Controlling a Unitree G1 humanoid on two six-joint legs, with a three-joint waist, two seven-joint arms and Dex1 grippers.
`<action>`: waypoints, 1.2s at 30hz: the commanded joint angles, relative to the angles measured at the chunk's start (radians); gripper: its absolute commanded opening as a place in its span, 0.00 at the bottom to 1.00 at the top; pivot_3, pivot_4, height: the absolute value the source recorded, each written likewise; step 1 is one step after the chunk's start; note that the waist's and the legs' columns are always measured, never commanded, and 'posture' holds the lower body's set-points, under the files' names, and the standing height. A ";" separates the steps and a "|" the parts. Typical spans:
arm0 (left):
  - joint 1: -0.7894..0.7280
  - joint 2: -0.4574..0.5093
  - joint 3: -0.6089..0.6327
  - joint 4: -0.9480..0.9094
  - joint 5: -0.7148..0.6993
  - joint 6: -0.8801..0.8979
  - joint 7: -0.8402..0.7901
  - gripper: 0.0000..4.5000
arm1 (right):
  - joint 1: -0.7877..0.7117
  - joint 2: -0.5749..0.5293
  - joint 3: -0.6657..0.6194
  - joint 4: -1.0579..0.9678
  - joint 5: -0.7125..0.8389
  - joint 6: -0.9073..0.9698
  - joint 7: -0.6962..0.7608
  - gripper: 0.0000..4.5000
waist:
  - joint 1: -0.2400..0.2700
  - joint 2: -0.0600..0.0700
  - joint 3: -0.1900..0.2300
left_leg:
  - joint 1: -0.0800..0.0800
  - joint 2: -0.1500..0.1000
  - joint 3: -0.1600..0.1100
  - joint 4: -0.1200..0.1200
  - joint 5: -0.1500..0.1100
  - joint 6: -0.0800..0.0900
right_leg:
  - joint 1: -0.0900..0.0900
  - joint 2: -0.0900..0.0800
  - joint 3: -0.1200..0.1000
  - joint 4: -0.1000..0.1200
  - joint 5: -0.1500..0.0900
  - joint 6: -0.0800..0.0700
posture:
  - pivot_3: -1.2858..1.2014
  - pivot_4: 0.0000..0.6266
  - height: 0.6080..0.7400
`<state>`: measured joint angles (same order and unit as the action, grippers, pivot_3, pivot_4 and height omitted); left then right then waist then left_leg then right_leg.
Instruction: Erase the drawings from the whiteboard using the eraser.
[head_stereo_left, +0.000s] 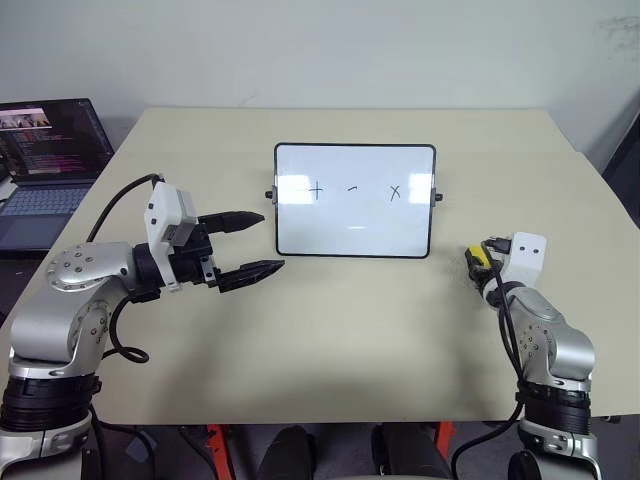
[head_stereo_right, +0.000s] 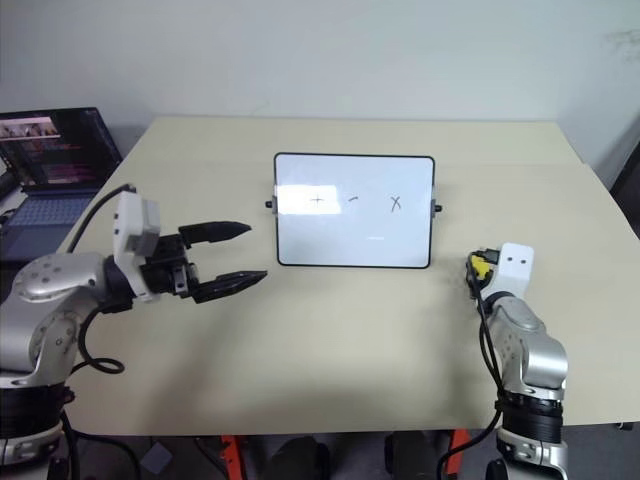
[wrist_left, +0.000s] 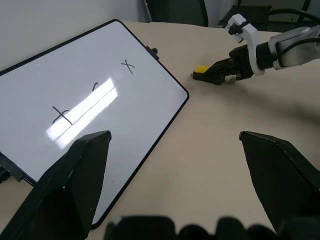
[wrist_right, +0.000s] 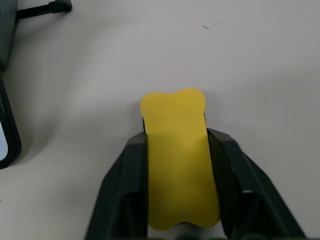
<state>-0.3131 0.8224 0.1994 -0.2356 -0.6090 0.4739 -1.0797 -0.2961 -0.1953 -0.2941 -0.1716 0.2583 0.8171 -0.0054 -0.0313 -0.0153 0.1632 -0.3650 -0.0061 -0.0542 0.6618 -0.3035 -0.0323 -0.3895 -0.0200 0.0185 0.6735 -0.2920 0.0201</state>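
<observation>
The whiteboard (head_stereo_left: 355, 232) stands tilted at the middle of the table, with the drawings (head_stereo_left: 352, 188) in a row across its upper half: a plus, a short dash and an x. To its right, on the tabletop, lies the yellow eraser (wrist_right: 179, 165), and my right gripper (wrist_right: 176, 140) is shut on its two long sides. The eraser (wrist_left: 201, 71) juts from those fingers toward the board. My left gripper (head_stereo_left: 272, 240) hovers open just off the board's left edge, with nothing between its fingers.
An open laptop (head_stereo_left: 50, 165) sits at the far left, beside the beige table (head_stereo_left: 330, 340). A wall rises close behind the table's far edge.
</observation>
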 joint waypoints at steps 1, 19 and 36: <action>-0.013 0.017 0.025 -0.004 0.003 -0.015 0.003 1.00 | -0.016 -0.002 -0.013 -0.024 0.010 -0.006 -0.002 0.27 | 0.000 0.000 0.000 | 0.000 0.000 0.000 0.000 0.000 0.000 | 0.000 0.000 0.000 0.000 0.000 0.000 | 0.52 0.24 1.00; -0.023 -0.015 0.018 0.059 0.085 -0.117 0.065 1.00 | -0.172 -0.075 0.083 -0.011 -0.043 -0.130 0.057 0.27 | -0.001 0.001 0.001 | 0.000 0.000 0.000 0.000 0.000 0.000 | -0.001 0.000 0.000 0.001 0.000 -0.001 | 0.52 0.24 1.00; -0.063 -0.132 -0.056 0.157 0.173 -0.227 0.105 1.00 | -0.364 -0.056 0.143 0.151 -0.067 -0.261 0.098 0.27 | -0.001 0.001 0.001 | -0.001 0.000 0.000 0.000 0.000 0.000 | -0.002 -0.001 0.000 0.001 0.000 -0.001 | 0.52 0.24 1.00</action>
<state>-0.3604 0.6861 0.1346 -0.0662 -0.4358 0.2607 -0.9736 -0.6276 -0.2497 -0.1514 -0.0109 0.1965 0.5911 0.0878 -0.0319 -0.0145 0.1642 -0.3658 -0.0060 -0.0540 0.6618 -0.3035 -0.0322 -0.3911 -0.0205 0.0184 0.6748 -0.2924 0.0196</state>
